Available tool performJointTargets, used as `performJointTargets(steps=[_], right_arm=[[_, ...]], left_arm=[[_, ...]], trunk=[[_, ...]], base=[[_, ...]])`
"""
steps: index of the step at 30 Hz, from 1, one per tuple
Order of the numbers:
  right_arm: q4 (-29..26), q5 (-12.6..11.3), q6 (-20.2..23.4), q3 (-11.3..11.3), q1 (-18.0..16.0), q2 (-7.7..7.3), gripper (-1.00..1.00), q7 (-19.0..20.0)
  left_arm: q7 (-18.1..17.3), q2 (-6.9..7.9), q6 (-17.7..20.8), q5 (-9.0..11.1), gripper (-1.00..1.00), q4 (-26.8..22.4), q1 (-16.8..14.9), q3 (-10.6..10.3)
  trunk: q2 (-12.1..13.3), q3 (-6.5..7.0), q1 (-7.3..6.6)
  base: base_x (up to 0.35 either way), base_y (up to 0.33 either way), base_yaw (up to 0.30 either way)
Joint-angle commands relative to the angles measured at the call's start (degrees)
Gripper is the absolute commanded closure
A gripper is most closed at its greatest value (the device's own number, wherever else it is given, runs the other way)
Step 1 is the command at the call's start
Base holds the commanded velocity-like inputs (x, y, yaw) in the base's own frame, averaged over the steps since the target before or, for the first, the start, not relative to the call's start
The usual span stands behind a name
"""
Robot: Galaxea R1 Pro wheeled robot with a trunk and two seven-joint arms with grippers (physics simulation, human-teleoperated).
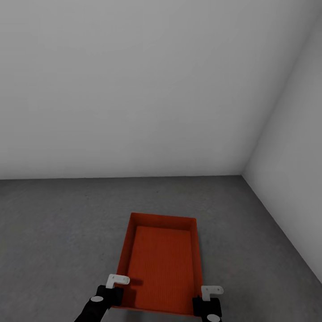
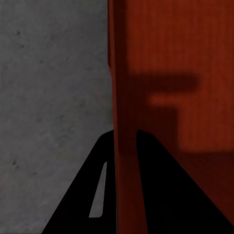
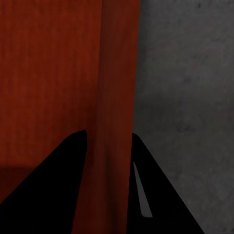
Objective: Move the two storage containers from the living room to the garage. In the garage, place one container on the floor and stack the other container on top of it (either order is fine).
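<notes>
So, one orange-red rectangular lidless storage container (image 1: 162,264) with low straight walls sits at about 6 o'clock in the head view, low over the dark grey mottled concrete floor (image 1: 58,223) of the garage; whether it rests on the floor or hangs just above it, cannot tell. Its ribbed inner bottom faces up and it holds nothing. Left gripper (image 1: 117,286), black with a white bracket, sits at the container's 7 o'clock corner; in the left wrist view the black fingers (image 2: 87,195) straddle the left side wall (image 2: 124,122), one outside and one inside, pinching it. Right gripper (image 1: 208,299) sits at the 5 o'clock corner; right wrist view shows its fingers (image 3: 156,195) pressed on either side of the right side wall (image 3: 114,122). Plain white walls (image 1: 134,89) rise at 12 o'clock and 3 o'clock, meeting in a corner at about 2 o'clock.
</notes>
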Motion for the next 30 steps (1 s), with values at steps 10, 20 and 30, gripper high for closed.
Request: performJointTargets(steps=[10,20,30], right_arm=[[-0.1,0.9,-0.5,-0.4,-0.1,-1.91,1.00,-0.6],[-0.1,0.9,-0.5,-0.4,-0.1,-1.91,1.00,-0.6],[-0.1,0.9,-0.5,-0.4,-0.1,-1.91,1.00,-0.6]], left_arm=[[-1.3,0.07,0.4,0.4,1.00,4.7,0.0,-0.4],[-1.3,0.08,0.5,0.5,1.00,4.7,0.0,-0.4],[-1.3,0.07,0.4,0.5,-1.00,4.8,0.0,-0.4]], trunk=[[0.0,-0.03,-0.01],[0.0,-0.03,-0.01],[0.0,-0.03,-0.01]], base=[[0.000,0.000,0.000],[0.000,0.000,0.000],[0.000,0.000,0.000]])
